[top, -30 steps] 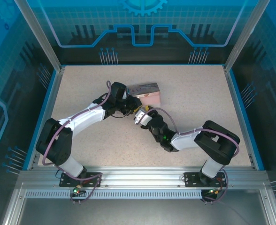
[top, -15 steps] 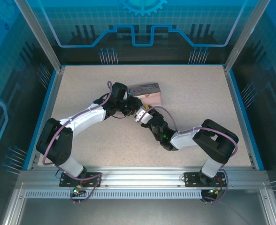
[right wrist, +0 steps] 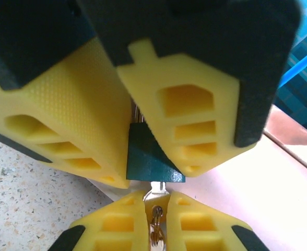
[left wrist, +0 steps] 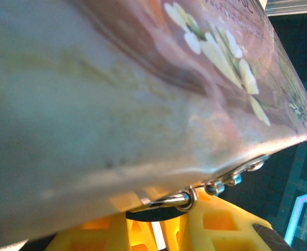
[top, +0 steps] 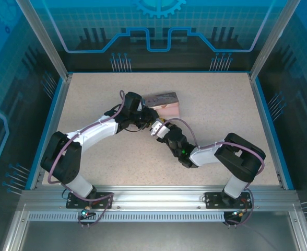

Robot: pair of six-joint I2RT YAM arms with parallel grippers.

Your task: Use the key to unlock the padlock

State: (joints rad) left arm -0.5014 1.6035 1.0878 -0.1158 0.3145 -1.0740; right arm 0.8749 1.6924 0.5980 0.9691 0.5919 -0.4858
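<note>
Turning the key (right wrist: 156, 189), pinched in the closed jaws of the right gripper (right wrist: 156, 201) with its blade inside the padlock (right wrist: 149, 157), might twist that small blue body out of the jaws of the left gripper (right wrist: 153, 177), which clamp it beside the pink tin (right wrist: 237, 193).

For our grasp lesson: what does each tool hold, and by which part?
Left tool pinches the padlock by its body; right tool pinches the key by its ringed end.

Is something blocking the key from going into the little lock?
Nothing visible does. The blade of the key is already inside the padlock.
</note>
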